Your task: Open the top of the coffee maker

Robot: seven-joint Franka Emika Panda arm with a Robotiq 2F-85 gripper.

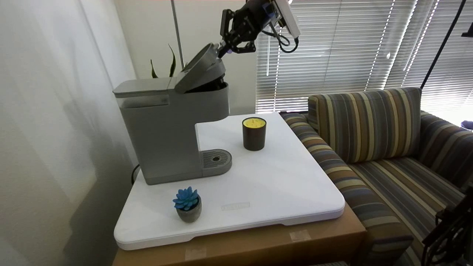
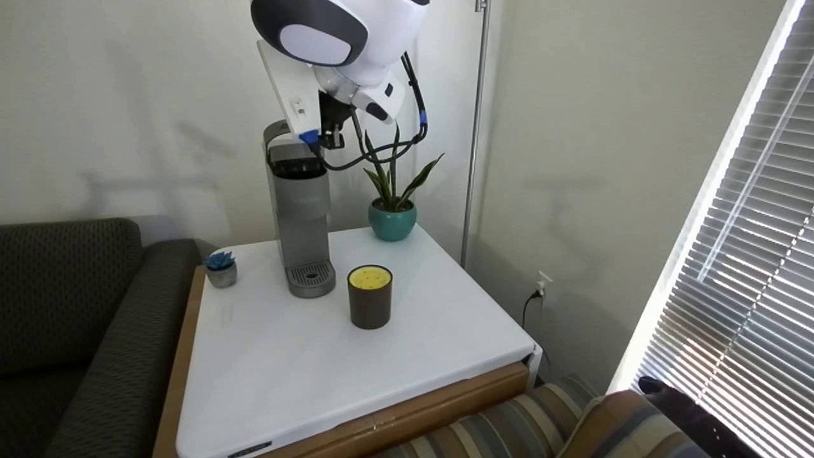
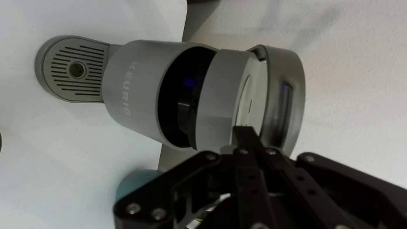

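Desk [image 1: 284,184]: white top, carries the setup. Coffee maker [image 1: 170,133] stands upright on it, far left in an exterior view. Main mass here; my guess is it could slide or rock left if the lid were driven hard past its stop.

Gripper [image 3: 245,131]: at the right-hand end of the lid in that exterior view. Fingers together, tips meeting, nothing seen between them. Reads as a push or hook, not a pinch. Touching or only just beside the plastic: cannot tell.

Lid [image 3: 216,95]: on top of the coffee maker, right end, tilted with its front raised, dark opening below. Judged partly open. Should be light and stiff, smooth enough for hard tips to skid; hinge, presumably at the left, will dictate an arc and add some drag.

Handle [image 3: 295,92]: grey loop standing proud of the lid. Best hold: from beneath, middle of the rounded front, lifting up and leftward. Off-centre load may twist the hinge; thin plastic, so go gently.

Succulent [image 1: 187,207]: near side, well apart from the lift path.
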